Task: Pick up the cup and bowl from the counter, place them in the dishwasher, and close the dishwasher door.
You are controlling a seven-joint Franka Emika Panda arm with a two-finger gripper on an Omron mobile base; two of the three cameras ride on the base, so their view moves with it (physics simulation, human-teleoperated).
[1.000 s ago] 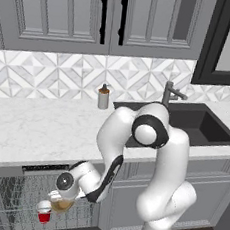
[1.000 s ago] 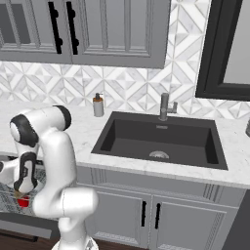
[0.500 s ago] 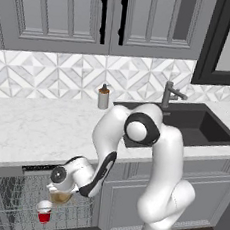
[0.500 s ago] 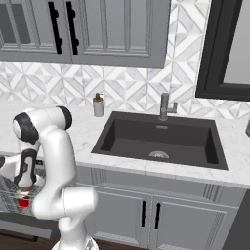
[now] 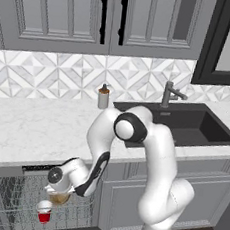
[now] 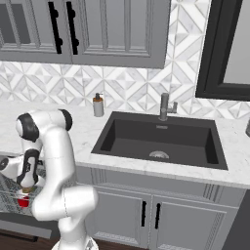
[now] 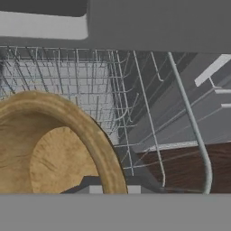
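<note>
Arm pose: base link stands upright in front of the sink cabinet; the elbow joint sits above the counter (image 5: 29, 133) edge, and from there the arm folds sharply down and to the robot's left, forearm sloping below the counter lip. The wrist ends low over the pulled-out rack (image 5: 12, 202) of the dishwasher (image 5: 31, 169).

Gripper (image 5: 58, 197): pointing roughly downward into the rack. Jaws nearly pressed together, pinching the rim of the bowl (image 5: 59, 198). In the hand view the bowl (image 7: 54, 153) sits at lower left, its tan wooden rim curving across just above the finger tips, with rack wires behind it.

Bowl: held under the hand, above the rack floor; whether its underside touches the wires cannot be told.

Cup (image 5: 44, 212): red, white rim up, standing upright in the rack just below and slightly left of the bowl, near but apart from it. In the right base view the cup (image 6: 23, 200) shows as a red patch beside the forearm.

Soap bottle (image 5: 103, 96) stands on the counter against the tiled wall, left of the sink (image 5: 186, 125).
</note>
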